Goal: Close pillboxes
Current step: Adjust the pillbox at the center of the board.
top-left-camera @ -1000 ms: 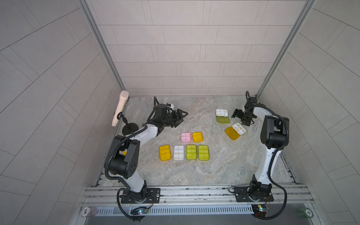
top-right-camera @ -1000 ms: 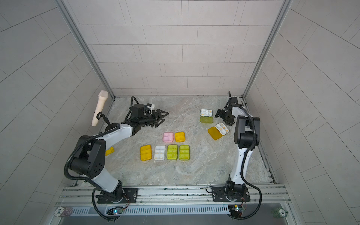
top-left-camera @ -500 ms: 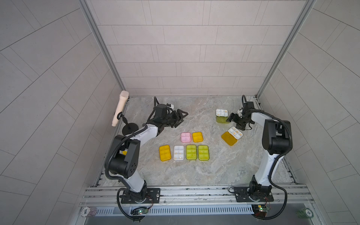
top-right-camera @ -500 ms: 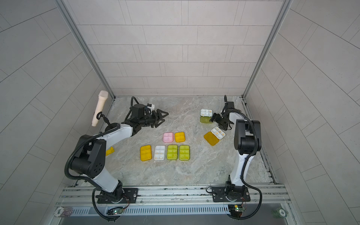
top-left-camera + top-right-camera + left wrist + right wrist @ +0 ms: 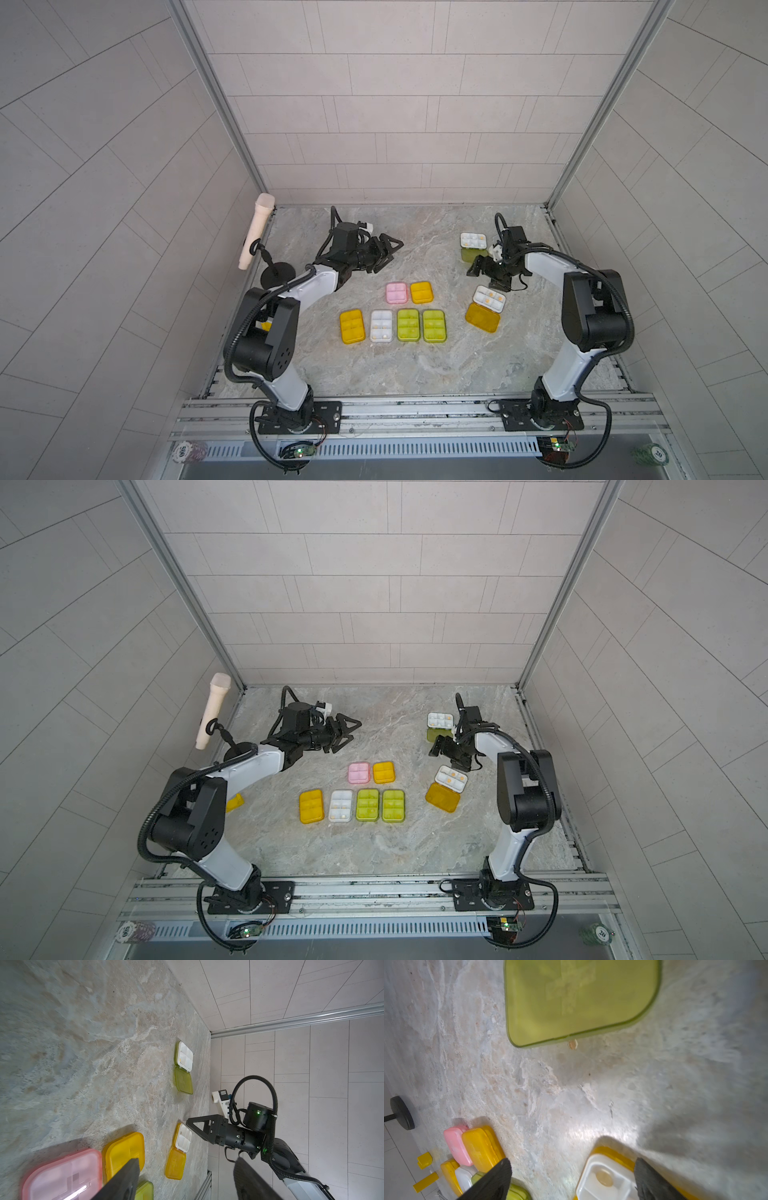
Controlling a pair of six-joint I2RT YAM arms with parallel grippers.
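Nearest the rail [image 5: 415,409], four pillboxes are set in a row, lids shut: an orange pillbox [image 5: 352,326], a clear pillbox [image 5: 381,326], a green pillbox [image 5: 408,325] and a second green pillbox [image 5: 434,326]. Just behind, a pink pillbox [image 5: 396,292] and a second orange pillbox [image 5: 422,292] are likewise shut. Toward the right arm an open orange pillbox is found: its white tray [image 5: 489,298], with pills inside, is turned askew, and its orange lid [image 5: 482,317] is laid flat on the table [image 5: 415,374] on the near side. The right gripper [image 5: 484,275] is held low just beyond that tray, fingers spread wide, nothing between them. The left gripper [image 5: 388,257] is held above bare table behind the pink pillbox, fingers also parted and empty. Farthest back an open green pillbox is seen, its far tray [image 5: 473,240] toward the wall, its green lid [image 5: 468,254] flat and partly covered by the right gripper. A small tan piece [image 5: 572,1044] is seen at that lid's rim; pill or latch tab cannot be told.

Trouble is most likely to be caused by the flat lids: little edge is offered, so a finger may be skidded over one, or the light box shoved into the shut group. If a tray is jolted, pills may be spilled. A lid folded over but not pressed home would probably spring back.
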